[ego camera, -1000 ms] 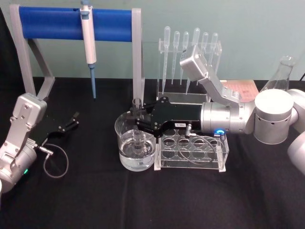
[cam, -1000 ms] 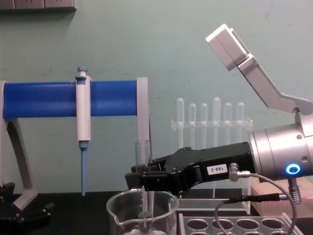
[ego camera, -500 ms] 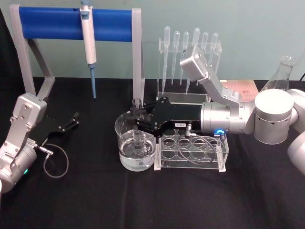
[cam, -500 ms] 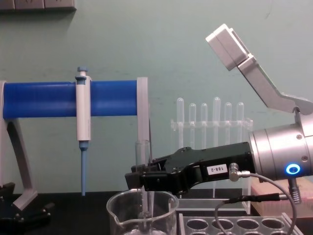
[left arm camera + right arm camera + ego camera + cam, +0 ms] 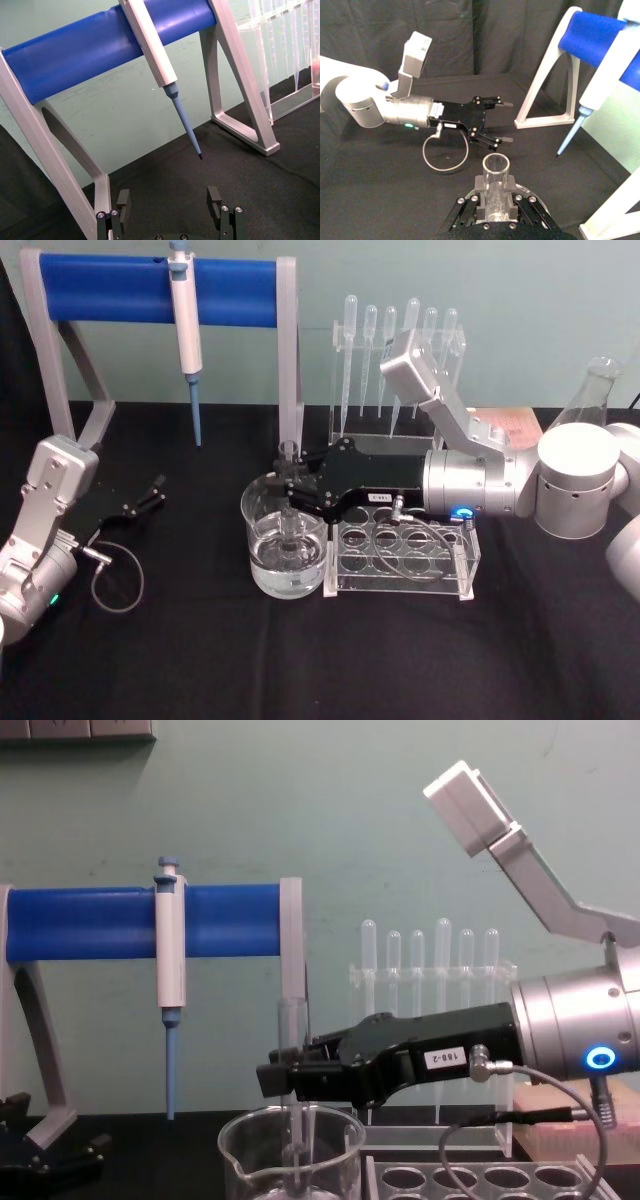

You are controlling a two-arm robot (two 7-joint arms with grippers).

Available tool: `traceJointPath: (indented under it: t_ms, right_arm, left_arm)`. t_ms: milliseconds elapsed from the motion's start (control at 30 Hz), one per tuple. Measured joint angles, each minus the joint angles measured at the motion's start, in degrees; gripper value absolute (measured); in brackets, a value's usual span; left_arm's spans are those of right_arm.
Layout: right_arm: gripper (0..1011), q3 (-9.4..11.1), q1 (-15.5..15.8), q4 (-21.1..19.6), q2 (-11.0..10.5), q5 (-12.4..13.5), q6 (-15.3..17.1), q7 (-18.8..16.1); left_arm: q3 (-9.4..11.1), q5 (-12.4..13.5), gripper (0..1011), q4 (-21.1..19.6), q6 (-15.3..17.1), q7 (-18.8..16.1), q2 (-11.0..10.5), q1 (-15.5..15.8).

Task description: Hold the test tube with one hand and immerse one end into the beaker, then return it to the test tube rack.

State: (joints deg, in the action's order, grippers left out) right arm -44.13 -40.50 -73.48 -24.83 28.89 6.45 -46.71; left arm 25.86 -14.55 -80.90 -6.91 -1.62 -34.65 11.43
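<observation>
Tube (image 5: 291, 1025) stands upright, pinched by the right gripper (image 5: 290, 488), its lower end down inside the beaker (image 5: 256, 525). The rack (image 5: 400, 558) sits just right of the beaker. Left gripper (image 5: 152, 495) is spread wide, low over the surface (image 5: 200, 660), well apart to the left.

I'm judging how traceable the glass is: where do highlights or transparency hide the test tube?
Head view: the test tube nearly dissolves into bright reflections inside the beaker; chest view: above the right gripper its see-through wall blends with the grey stand post behind; right wrist view: its rim contrasts well with the black cloth.
</observation>
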Motion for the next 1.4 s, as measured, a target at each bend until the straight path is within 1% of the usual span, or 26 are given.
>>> traceJointPath:
  t_ms: [333, 433, 467, 633, 767, 867, 967, 1000, 1100, 1200, 1300, 1400]
  right_arm:
    - [234, 1.2, -0.3, -2.7, -1.1, 0.1, 0.3, 0.2]
    - [234, 1.8, -0.3, -4.3, -1.7, 0.8, 0.7, 0.3]
    - [234, 1.8, -0.3, -4.3, -1.7, 0.8, 0.7, 0.3]
    - [234, 2.6, -0.3, -7.4, -2.9, 1.9, 1.4, 0.6]
    - [234, 2.9, -0.5, -9.0, -3.7, 2.3, 1.9, 0.8]
    - [234, 3.3, -0.6, -10.7, -4.6, 2.9, 2.6, 1.1]
    - [234, 4.2, -0.6, -13.3, -6.2, 4.0, 3.4, 1.7]
    - [234, 4.2, -0.6, -13.3, -6.2, 4.0, 3.4, 1.7]
    - [234, 5.4, -0.1, -15.9, -7.9, 5.3, 4.0, 2.3]
    - [234, 6.2, 0.4, -17.7, -9.2, 6.4, 4.3, 2.7]
    - [234, 7.6, 1.5, -20.6, -11.4, 8.1, 4.9, 3.5]
    - [234, 8.1, 2.2, -22.1, -12.8, 8.7, 5.1, 4.0]
  left_arm:
    - [0.0, 0.0, 1000, 0.0, 0.0, 0.0, 0.0, 0.0]
    - [0.0, 0.0, 1000, 0.0, 0.0, 0.0, 0.0, 0.0]
    - [0.0, 0.0, 1000, 0.0, 0.0, 0.0, 0.0, 0.0]
    - [0.0, 0.0, 1000, 0.0, 0.0, 0.0, 0.0, 0.0]
    - [0.0, 0.0, 1000, 0.0, 0.0, 0.0, 0.0, 0.0]
    - [0.0, 0.0, 1000, 0.0, 0.0, 0.0, 0.0, 0.0]
    - [0.0, 0.0, 1000, 0.0, 0.0, 0.0, 0.0, 0.0]
    - [0.0, 0.0, 1000, 0.0, 0.0, 0.0, 0.0, 0.0]
    - [0.0, 0.0, 1000, 0.0, 0.0, 0.0, 0.0, 0.0]
    - [0.0, 0.0, 1000, 0.0, 0.0, 0.0, 0.0, 0.0]
    - [0.0, 0.0, 1000, 0.0, 0.0, 0.0, 0.0, 0.0]
    - [0.0, 0.0, 1000, 0.0, 0.0, 0.0, 0.0, 0.0]
